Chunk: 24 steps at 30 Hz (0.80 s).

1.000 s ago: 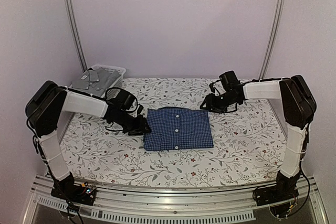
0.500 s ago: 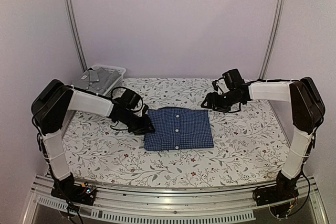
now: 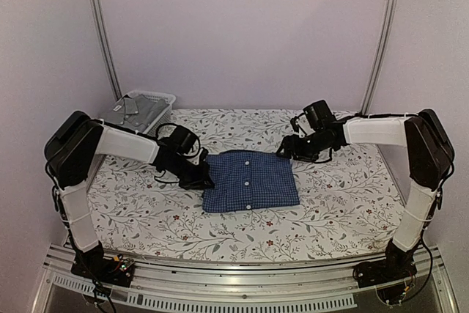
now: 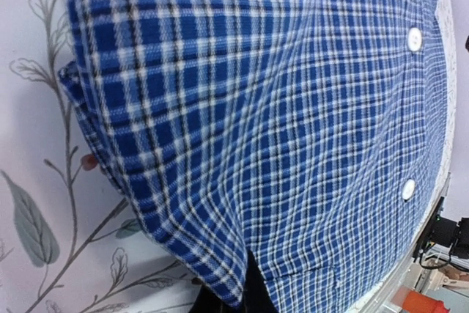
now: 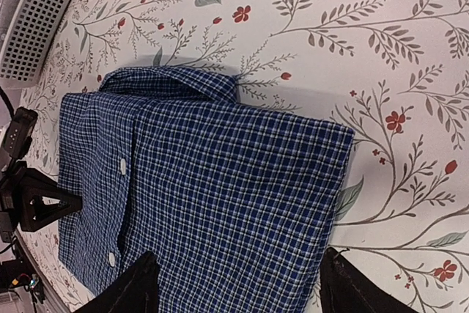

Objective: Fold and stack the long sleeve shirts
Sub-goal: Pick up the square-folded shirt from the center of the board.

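Observation:
The dark blue checked shirt (image 3: 249, 179) lies folded, buttons up, in the middle of the table. My left gripper (image 3: 202, 175) is at its left edge. In the left wrist view the shirt (image 4: 278, 108) fills the frame and its edge drapes over a dark finger (image 4: 255, 295), with creases running to that spot. My right gripper (image 3: 286, 149) hovers at the shirt's far right corner. In the right wrist view it (image 5: 242, 291) is wide open over the shirt (image 5: 212, 174). The grey shirt (image 3: 132, 110) lies in the basket at the back left.
A white slotted basket (image 3: 163, 99) stands at the table's back left corner and also shows in the right wrist view (image 5: 37, 12). The floral tablecloth (image 3: 344, 196) covers the table. Two metal posts (image 3: 102, 34) rise behind the table.
My right gripper has come left to the shirt's far right corner. My left gripper has closed in on the left edge. The shirt has shifted slightly right.

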Available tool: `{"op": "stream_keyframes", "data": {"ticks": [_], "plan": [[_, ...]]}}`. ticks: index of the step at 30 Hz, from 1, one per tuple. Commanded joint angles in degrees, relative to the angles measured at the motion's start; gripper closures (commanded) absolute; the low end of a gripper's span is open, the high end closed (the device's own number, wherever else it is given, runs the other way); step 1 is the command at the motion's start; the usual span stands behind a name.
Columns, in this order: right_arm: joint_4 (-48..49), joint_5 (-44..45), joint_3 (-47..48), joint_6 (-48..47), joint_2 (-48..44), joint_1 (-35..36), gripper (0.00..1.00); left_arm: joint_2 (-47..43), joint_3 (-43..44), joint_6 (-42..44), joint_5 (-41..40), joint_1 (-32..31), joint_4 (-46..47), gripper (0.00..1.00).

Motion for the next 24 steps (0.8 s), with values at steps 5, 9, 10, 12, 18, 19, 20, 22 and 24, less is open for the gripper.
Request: {"op": "stream_keyframes", "data": {"ticks": [5,9,10,12,18,19,20,22,24], "plan": [[0.4,0.73,-3.59,1.54,-2.26,3.05,0.33,-9.0,-0.74,8.08,1.67,5.82,-9.46,1.0],[1.56,0.21,-3.89,2.78,-1.48,5.55,0.42,-11.16,-0.03,12.47,3.0,8.12,-13.71,1.0],[1.81,0.15,-3.81,3.17,-0.87,6.29,0.45,-11.65,0.23,13.2,3.19,8.5,-14.58,1.0],[2.39,0.13,-3.73,3.81,0.12,7.88,0.51,-12.67,0.63,14.25,3.4,9.26,-15.94,1.0],[2.45,2.47,-3.84,5.17,2.55,9.89,0.62,-14.49,1.99,15.92,3.67,10.75,-18.48,1.0],[2.57,2.52,-3.86,5.28,2.78,10.14,0.63,-14.83,2.29,16.07,3.75,10.87,-18.98,1.0],[2.71,2.52,-3.78,5.24,3.11,10.4,0.65,-15.16,2.6,16.32,3.82,11.0,-19.4,1.0],[2.84,2.59,-3.58,5.31,3.76,11.08,0.7,-15.76,3.3,16.82,3.74,11.24,-20.29,1.0],[2.78,2.7,-3.27,5.39,4.96,11.42,0.74,-16.4,4.0,17.15,3.59,11.53,-20.96,1.0]]}}
